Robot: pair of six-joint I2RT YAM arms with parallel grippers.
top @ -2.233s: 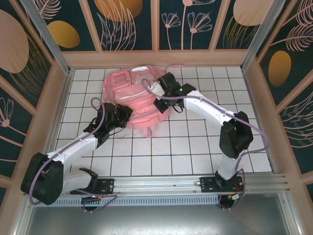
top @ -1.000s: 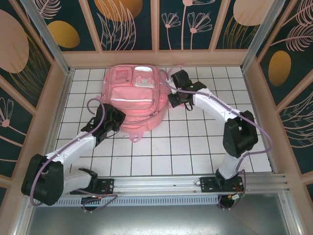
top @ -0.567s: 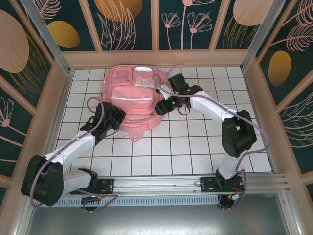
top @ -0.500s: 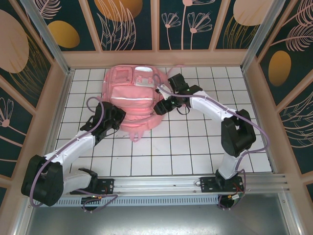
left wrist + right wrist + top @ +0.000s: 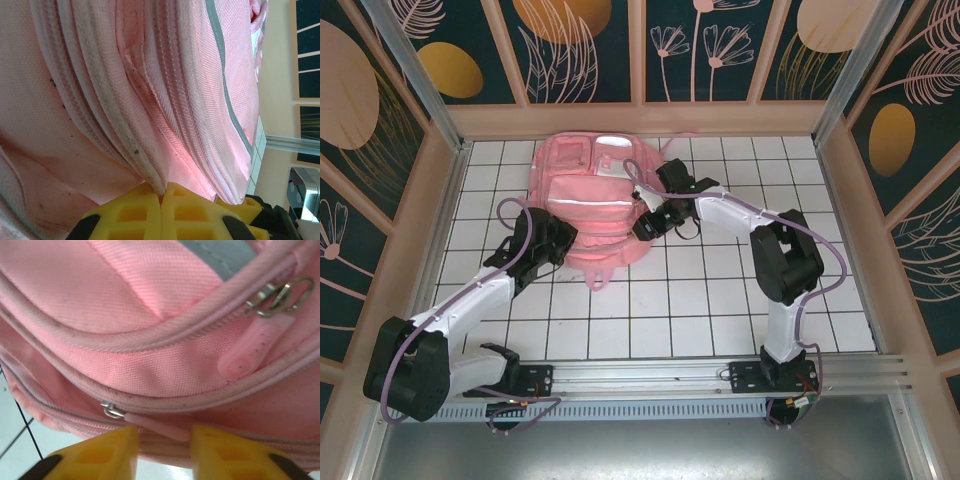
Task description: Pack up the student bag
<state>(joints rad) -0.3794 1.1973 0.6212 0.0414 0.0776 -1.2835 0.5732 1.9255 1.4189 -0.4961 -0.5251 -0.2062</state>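
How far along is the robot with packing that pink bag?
It seems to be at the zipper stage. Done: the student bag lies flat on the table; what is inside cannot be seen. In hand: the left gripper is shut, pinching a fold of the bag's fabric, and the right gripper has its jaws apart around a zipper pull. Left: probably closing on that pull and running the zipper.

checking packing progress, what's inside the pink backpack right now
Nothing of the inside shows. The pink backpack lies front side up, and the zippers near the right gripper look closed, so the fabric covers any contents.
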